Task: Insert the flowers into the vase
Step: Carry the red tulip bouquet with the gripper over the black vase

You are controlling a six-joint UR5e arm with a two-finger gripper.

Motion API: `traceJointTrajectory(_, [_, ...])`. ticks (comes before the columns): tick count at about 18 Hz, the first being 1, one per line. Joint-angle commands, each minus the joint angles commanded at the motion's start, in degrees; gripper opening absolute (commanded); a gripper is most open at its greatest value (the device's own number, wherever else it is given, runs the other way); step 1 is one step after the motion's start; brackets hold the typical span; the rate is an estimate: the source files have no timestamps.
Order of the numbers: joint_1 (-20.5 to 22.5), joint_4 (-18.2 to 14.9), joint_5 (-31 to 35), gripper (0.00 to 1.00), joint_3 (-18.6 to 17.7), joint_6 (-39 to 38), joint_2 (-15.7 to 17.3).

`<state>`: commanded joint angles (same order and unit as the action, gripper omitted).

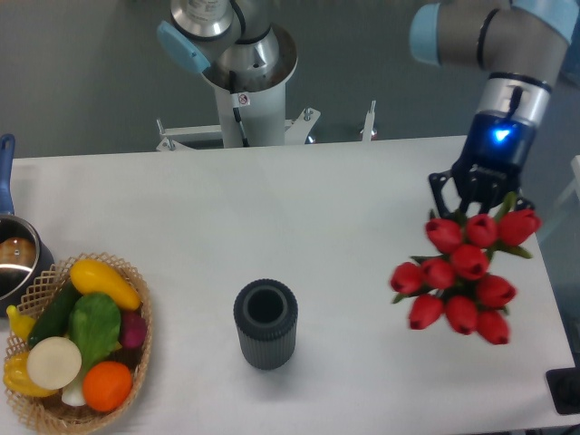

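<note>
The flowers point(464, 272), a bunch of red tulips with green stems, hang in the air over the right part of the table. My gripper point(478, 198) is shut on their stems just above the heads; the fingertips are hidden by the blooms. The vase point(265, 323), dark grey and ribbed with a round open mouth, stands upright at the front middle of the table, well to the left of the flowers and below them in the picture.
A wicker basket point(136, 362) of colourful vegetables sits at the front left. A steel pot point(16, 263) with a blue handle point(5, 172) is at the left edge. The arm's base point(245, 82) stands behind the table's far edge.
</note>
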<state>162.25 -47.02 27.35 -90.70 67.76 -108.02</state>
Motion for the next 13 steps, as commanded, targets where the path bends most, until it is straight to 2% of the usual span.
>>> traceJointTrajectory(2, [-1.0,0.2,-3.7,0.20,-0.4,0.4,-0.1])
traceJointTrajectory(5, [-0.8,0.2,-14.8,0.20,-2.9,5.2,-0.5])
traceJointTrajectory(10, [-1.1,0.3,-22.7,0.17,-9.4,14.6,-0.4])
traceJointTrajectory(13, [-1.2,0.3,-28.4,0.17,-12.2,16.6,0.3])
